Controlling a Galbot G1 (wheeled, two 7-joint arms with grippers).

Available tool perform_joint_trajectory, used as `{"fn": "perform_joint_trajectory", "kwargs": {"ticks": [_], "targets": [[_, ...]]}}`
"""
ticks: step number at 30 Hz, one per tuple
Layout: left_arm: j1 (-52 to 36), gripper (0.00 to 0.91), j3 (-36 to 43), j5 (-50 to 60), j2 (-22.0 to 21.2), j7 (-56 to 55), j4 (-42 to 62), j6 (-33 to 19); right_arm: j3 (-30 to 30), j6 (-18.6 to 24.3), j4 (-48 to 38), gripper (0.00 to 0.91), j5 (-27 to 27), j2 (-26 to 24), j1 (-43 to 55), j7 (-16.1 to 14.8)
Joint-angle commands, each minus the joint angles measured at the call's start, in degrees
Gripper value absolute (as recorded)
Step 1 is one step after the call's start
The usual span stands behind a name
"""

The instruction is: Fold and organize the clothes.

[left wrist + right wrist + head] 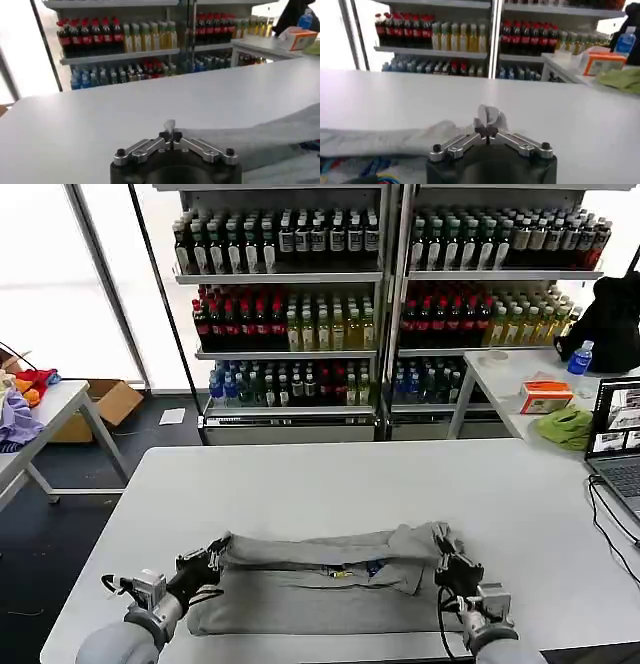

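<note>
A light grey shirt [320, 589] lies spread across the near part of the white table [330, 484], its far edge folded toward me, with a multicoloured print [372, 568] showing in the fold. My left gripper [213, 555] is shut on the shirt's left corner, and a nub of grey cloth [170, 124] sticks out past its fingertips [170, 136]. My right gripper [447, 562] is shut on the right corner, with a bunch of cloth [489, 117] above its fingertips [489, 132]. The print [367, 167] lies near the right wrist.
A laptop [618, 446] with its cable sits at the table's right edge. Behind stand shelves of bottles [380, 304], a side table with a green cloth [566, 427] and an orange box [547, 396], and another table at the left with a lilac cloth [15, 422].
</note>
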Motion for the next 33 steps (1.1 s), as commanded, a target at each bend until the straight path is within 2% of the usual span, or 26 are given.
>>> {"fn": "perform_joint_trajectory", "kwargs": {"ticks": [1,11,12,13,14,16,18,23,24,25,26,27,28,29,33], "targets": [[3.16,0.010,-0.47,2.00,-0.18,0.77,-0.74,-0.22,0.29,1.34,1.53,0.000,-2.88,-0.12,-7.29,0.35],[2.06,0.010,-0.08,4.75,-1.18,1.25,1.91,-0.75,-1.25,2.45,-0.54,0.000,-4.30,-0.06,-6.73,0.45],[2.08,0.695,-0.15,5.00,-1.26,1.53,2.05,-0.94,-1.47,2.70,-0.97,0.000,-5.11,-0.08,-6.58,0.25],[2.21,0.655,-0.19,5.14,-1.27,1.81,2.18,-0.82,-1.57,2.89,-1.45,0.000,-5.46,0.03,-6.33,0.38],[2.35,0.494,-0.20,5.56,-1.23,1.83,2.32,-0.73,-1.49,2.91,-1.79,0.000,-5.42,0.16,-6.01,0.62],[2.36,0.040,-0.17,5.80,-1.06,1.77,2.77,-0.59,-1.11,2.95,-2.54,0.000,-5.05,0.19,-5.14,1.16],[1.97,0.010,-0.08,5.91,-1.21,1.65,3.31,-0.51,-0.80,3.08,-3.14,0.000,-4.84,-0.11,-4.54,1.37],[1.32,0.010,0.70,6.10,-1.65,1.52,3.91,-0.46,-0.96,3.09,-4.29,0.000,-4.87,-0.39,-3.76,0.97],[1.42,0.040,0.77,6.11,-1.72,1.53,3.68,-0.43,-1.12,3.11,-4.48,0.000,-4.99,-0.33,-3.74,0.82],[1.50,0.363,0.79,6.11,-1.74,1.50,3.55,-0.31,-1.18,3.15,-4.52,0.000,-5.04,-0.31,-3.74,0.81],[1.54,0.746,0.77,6.11,-1.72,1.47,3.39,-0.23,-1.29,3.25,-4.52,0.000,-5.16,-0.23,-3.74,0.91],[1.57,0.907,0.69,6.05,-1.79,1.27,2.92,-0.35,-1.26,3.53,-4.22,0.131,-5.21,-0.14,-3.83,1.01],[1.62,0.907,0.61,6.01,-1.81,1.19,2.44,-0.35,-1.18,3.63,-3.93,0.756,-5.25,-0.12,-3.92,1.02],[1.67,0.907,0.41,5.88,-1.85,0.99,1.80,-0.33,-1.01,4.03,-3.25,0.907,-5.30,-0.14,-4.12,0.99],[2.03,0.907,-0.72,4.55,-1.97,-0.37,-2.83,0.14,1.53,4.58,1.07,0.907,-4.94,-0.53,-4.82,1.07]]}}
